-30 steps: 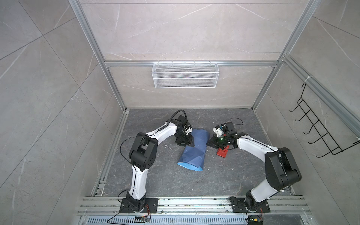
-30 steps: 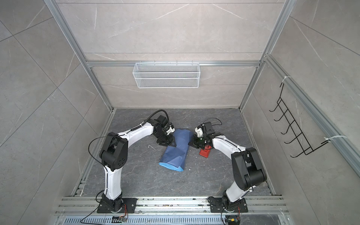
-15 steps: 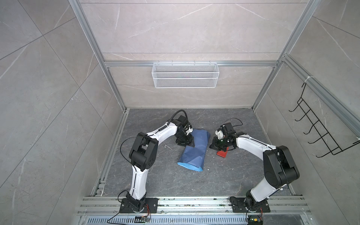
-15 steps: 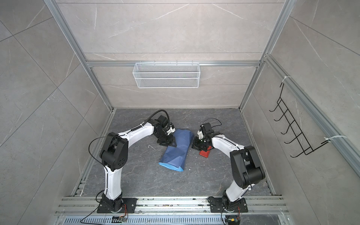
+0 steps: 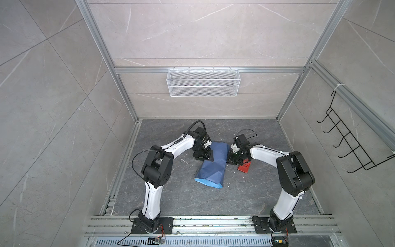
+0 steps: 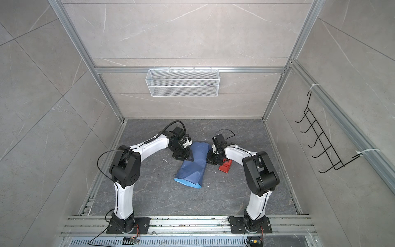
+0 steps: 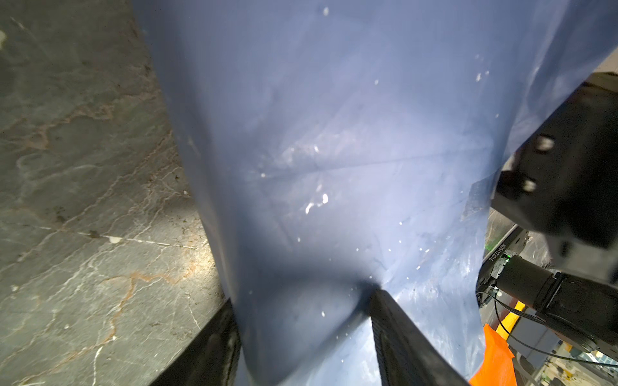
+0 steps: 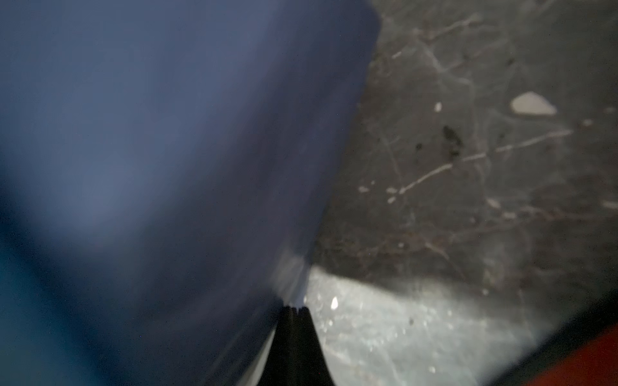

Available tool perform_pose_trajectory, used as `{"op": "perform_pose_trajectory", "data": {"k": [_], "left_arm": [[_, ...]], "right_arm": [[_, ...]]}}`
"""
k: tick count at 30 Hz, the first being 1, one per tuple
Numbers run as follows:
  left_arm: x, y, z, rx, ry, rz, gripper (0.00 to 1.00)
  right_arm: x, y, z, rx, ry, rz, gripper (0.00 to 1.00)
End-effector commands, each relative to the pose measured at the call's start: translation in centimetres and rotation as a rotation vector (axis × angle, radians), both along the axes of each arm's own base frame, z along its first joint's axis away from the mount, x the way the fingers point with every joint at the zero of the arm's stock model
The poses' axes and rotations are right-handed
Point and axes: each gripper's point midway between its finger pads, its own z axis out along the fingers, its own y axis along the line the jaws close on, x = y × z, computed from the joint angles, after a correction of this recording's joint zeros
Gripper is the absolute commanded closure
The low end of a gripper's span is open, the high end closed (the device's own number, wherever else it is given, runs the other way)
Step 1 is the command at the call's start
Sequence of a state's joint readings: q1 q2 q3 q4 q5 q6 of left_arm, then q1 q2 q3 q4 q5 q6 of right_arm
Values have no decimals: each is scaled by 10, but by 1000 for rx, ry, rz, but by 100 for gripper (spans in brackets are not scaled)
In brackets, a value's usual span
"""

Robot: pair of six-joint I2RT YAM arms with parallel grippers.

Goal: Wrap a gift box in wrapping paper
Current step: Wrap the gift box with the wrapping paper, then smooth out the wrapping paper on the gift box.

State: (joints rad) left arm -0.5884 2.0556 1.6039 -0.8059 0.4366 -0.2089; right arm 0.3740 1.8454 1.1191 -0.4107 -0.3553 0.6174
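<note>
On the bench (image 5: pixel 192 201), the paper (image 5: pixel 211 169) lies folded into a long bundle, light-blue end nearest. Farther on, the left tool (image 7: pixel 301 320) clasps the bundle across its width. The right tool (image 8: pixel 294 309), closed, pinches its opposite edge, just beside the red dispenser (image 5: pixel 244 168). The box is out of sight.

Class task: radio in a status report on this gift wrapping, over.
Left fingers clamped on the wrapping paper bundle. Right fingers shut at its edge. Box out of sight. Red tape dispenser close beside them.
</note>
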Motion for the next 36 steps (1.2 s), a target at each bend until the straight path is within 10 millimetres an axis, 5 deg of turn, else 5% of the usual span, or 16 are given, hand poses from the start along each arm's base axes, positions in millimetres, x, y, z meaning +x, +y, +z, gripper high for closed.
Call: {"op": "perform_pose_trajectory", "data": {"k": [1,6,10,17,24,29,36], "left_arm": [[-25,5,-33,109,61,-43,38],[-11,1,4,59,21,-33,34],[6,-1,52,33,-98,-53,31],[2,12,92,7,-197,-66,21],[-6,50,85,39,-247,-38,16],[-10,68,68,56,-285,-42,17],[-17,61,44,-14,-270,-50,19]], "right_arm": [[9,11,5,7,-36,10,98],[-7,-9,50,-44,-116,9,87],[-25,-12,85,-10,-150,13,77],[-50,10,95,32,-162,38,58],[-59,14,66,6,-127,24,43],[-58,18,43,16,-101,24,50],[-40,24,25,3,-96,22,63]]}}
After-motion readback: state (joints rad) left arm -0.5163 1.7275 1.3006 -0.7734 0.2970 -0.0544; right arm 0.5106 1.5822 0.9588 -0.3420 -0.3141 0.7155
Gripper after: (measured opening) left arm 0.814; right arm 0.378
